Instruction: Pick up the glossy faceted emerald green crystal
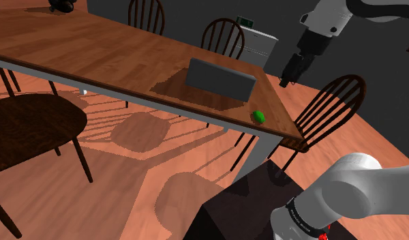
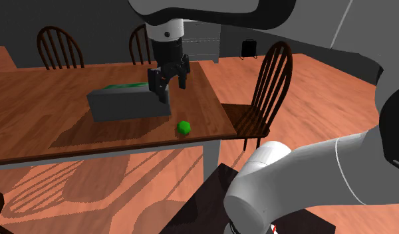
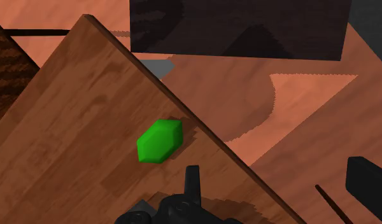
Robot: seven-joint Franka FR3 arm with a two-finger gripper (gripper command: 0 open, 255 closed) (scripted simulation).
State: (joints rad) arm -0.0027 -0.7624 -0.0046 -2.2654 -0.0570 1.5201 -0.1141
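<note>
1. The black gripper [image 2: 169, 85] is hanging open in the air above the table's end. Its two fingers [image 3: 192, 182] are standing well apart and gripping nothing.
2. In the wrist view the gap between the fingers is looking down onto the table top and its edge, with the reddish floor [image 3: 311, 121] beyond.
3. The green crystal [image 3: 159, 140], a bright faceted piece, is lying ahead of one finger, off to the side of that gap. Neither finger is touching it.
4. The crystal is resting on the wooden table [image 1: 94, 54], just inside the long edge and near the corner closest to the stand. In the shoulder view it is sitting toward the table's right end, below the gripper and to its left.
5. A long, low grey box [image 2: 128, 105] is sitting on the same table, farther in from the corner and apart from the crystal. A strip of green is showing along its top in the second exterior view.
6. A dark spindle-back chair [image 1: 332, 102] is standing at the table's short end, beside the corner where the crystal is lying. More chairs of the same kind are lining the far side.
7. The dark box stand [image 1: 244, 204] is sitting on the floor near that corner, with the white arm rising from it.
</note>
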